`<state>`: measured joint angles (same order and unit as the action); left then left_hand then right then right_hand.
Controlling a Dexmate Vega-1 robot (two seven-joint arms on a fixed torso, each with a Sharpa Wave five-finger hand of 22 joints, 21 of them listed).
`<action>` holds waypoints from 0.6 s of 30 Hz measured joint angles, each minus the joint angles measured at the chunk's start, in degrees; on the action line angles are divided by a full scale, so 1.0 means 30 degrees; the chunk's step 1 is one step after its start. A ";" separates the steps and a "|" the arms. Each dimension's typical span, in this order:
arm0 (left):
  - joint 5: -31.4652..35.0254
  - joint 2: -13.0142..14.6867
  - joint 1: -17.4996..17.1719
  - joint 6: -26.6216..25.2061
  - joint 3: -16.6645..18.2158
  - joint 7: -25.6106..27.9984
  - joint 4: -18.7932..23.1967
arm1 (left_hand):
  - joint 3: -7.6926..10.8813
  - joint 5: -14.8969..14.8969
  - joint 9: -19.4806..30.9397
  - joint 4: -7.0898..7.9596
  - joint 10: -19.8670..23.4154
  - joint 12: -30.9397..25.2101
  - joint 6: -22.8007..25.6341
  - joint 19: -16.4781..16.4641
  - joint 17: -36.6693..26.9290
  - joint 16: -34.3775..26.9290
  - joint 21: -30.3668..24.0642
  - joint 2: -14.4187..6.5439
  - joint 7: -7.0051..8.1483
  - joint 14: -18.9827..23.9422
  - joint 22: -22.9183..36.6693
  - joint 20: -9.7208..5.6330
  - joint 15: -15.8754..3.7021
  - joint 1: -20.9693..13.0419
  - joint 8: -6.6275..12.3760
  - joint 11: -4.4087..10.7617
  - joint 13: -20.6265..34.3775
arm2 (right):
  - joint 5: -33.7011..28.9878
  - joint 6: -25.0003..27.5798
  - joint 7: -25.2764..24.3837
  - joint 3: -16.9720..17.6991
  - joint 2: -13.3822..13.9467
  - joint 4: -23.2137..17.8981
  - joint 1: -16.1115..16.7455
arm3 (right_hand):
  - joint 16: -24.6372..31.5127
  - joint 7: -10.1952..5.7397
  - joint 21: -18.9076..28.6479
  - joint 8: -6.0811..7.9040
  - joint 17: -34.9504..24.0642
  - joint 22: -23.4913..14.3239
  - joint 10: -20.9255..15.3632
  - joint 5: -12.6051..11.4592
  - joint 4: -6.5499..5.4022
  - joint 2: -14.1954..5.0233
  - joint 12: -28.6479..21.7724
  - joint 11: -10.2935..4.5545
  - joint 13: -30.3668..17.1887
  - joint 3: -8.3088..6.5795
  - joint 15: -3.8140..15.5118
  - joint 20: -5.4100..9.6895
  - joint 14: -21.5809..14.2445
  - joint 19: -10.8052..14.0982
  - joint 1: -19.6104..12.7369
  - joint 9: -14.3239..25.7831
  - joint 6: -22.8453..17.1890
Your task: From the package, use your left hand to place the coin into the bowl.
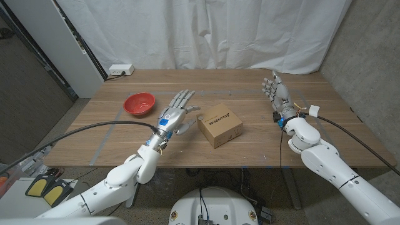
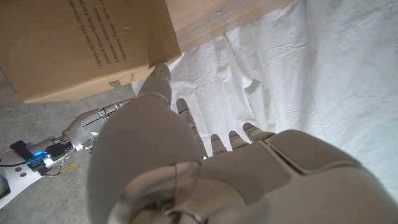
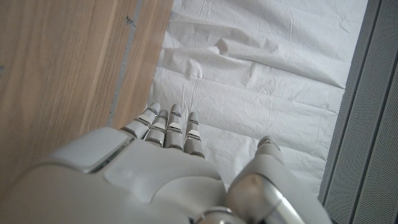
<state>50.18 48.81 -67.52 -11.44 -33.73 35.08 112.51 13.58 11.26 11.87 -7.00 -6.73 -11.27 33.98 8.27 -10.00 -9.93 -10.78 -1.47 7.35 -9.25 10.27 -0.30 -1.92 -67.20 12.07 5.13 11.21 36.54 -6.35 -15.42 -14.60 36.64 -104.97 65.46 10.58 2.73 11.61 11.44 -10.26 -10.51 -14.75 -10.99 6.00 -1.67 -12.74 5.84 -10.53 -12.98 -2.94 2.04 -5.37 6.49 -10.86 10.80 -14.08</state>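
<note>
I am holding my left hand (image 1: 177, 111) with its fingers spread and nothing in it, and the cardboard package (image 1: 220, 124) is sitting just beside it at its three o'clock. The red bowl (image 1: 139, 103) is lying near the hand at its nine o'clock. My right hand (image 1: 277, 95) is waiting well apart at the table's right edge, fingers straight, gripping nothing

Even, soft overhead light, faint shadows under the package (image 1: 220, 124), sharp head view, close wrist foregrounds slightly blurred.
</note>
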 measured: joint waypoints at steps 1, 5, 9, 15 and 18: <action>0.0062 -0.0016 -0.0030 -0.0317 0.0001 0.0000 0.0041 | -0.0035 0.0000 0.0000 0.0035 -0.0040 0.0000 -0.0067 0.0039 0.0000 0.0000 0.0000 0.0000 -0.0067 0.0000 0.0000 0.0040 0.0000 0.0000 0.0000 -0.0040 0.0000 | 0.0026 0.0058 0.0000 0.0007 0.0054 -0.0021 0.0001 | 0.0000 0.0000 0.0000 0.0000 0.0000 0.0000 0.0000 0.0000 0.0007 0.0000 0.0000 0.0000 -0.0001 0.0007 0.0000 0.0000 -0.0001 0.0000 0.0000 0.0000 0.0000; 0.0193 -0.0136 -0.0097 -0.0842 -0.0006 -0.0506 0.0194 | -0.0035 0.0000 0.0000 0.0036 -0.0347 0.0082 -0.0404 0.0300 0.0001 0.0000 0.0000 -0.0074 -0.0196 0.0001 -0.0001 0.0100 0.0000 -0.0074 -0.0071 -0.0146 0.0000 | 0.0083 0.0190 0.0000 0.0010 0.0111 -0.0038 0.0002 | 0.0000 0.0001 0.0000 0.0000 0.0000 0.0000 0.0000 0.0000 0.0082 0.0000 0.0000 0.0000 -0.0001 0.0082 0.0000 0.0000 0.0000 0.0000 0.0000 0.0000 0.0001; 0.0321 -0.0269 -0.0107 -0.1286 -0.0109 -0.0873 0.0347 | -0.0035 0.0000 0.0057 0.0035 -0.0542 0.0084 -0.0588 0.0341 0.0001 0.0000 -0.0001 -0.0073 -0.0379 0.0001 -0.0001 0.0140 0.0001 -0.0074 -0.0142 -0.0205 0.0001 | 0.0145 0.0315 0.0003 0.0015 0.0177 -0.0042 -0.0006 | 0.0000 0.0002 0.0000 0.0000 0.0000 0.0000 0.0000 0.0000 0.0081 0.0000 -0.0001 0.0000 0.0000 0.0081 0.0000 0.0000 0.0000 0.0000 0.0000 0.0000 0.0002; 0.0547 -0.0578 -0.0108 -0.2021 -0.0285 -0.1168 0.0508 | -0.0035 0.0000 0.0090 0.0035 -0.0645 0.0084 -0.0885 0.0444 0.0001 0.0000 0.0070 -0.0076 -0.0678 -0.0122 -0.0002 0.0242 0.0124 -0.0077 -0.0141 -0.0308 0.0001 | 0.0248 0.0450 0.0062 0.0019 0.0242 -0.0042 -0.0059 | 0.0000 0.0003 0.0001 0.0000 0.0001 0.0000 -0.0077 0.0000 0.0081 0.0000 -0.0001 -0.0078 0.0000 0.0081 0.0000 0.0000 0.0000 0.0000 0.0000 0.0000 0.0004; 0.0624 -0.0701 -0.0108 -0.2254 -0.0393 -0.1241 0.0611 | -0.0048 0.0000 0.0090 0.0022 -0.0815 0.0083 -0.0994 0.0444 0.0000 0.0000 0.0070 -0.0202 -0.0751 -0.0153 -0.0002 0.0243 0.0155 -0.0204 -0.0214 -0.0342 0.0001 | 0.0287 0.0507 0.0097 0.0018 0.0281 -0.0032 -0.0082 | 0.0000 0.0005 0.0000 0.0000 0.0001 0.0000 -0.0076 0.0000 0.0080 0.0000 -0.0001 -0.0076 0.0000 0.0081 0.0000 0.0000 0.0000 0.0000 0.0000 0.0000 0.0005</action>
<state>52.06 46.70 -67.84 -18.20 -34.91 31.36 114.34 13.43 11.26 12.15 -6.93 -9.18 -11.02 31.00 9.60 -10.00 -9.94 -10.57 -2.07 5.10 -9.71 10.27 0.43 -1.46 -67.81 11.42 4.10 11.21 37.40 -4.83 -15.13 -14.55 37.48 -105.07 65.21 10.58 2.75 11.62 11.44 -10.26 -10.51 -14.97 -10.99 6.24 -1.67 -12.74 5.61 -10.53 -12.73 -2.94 2.04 -5.37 6.49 -10.86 10.80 -14.06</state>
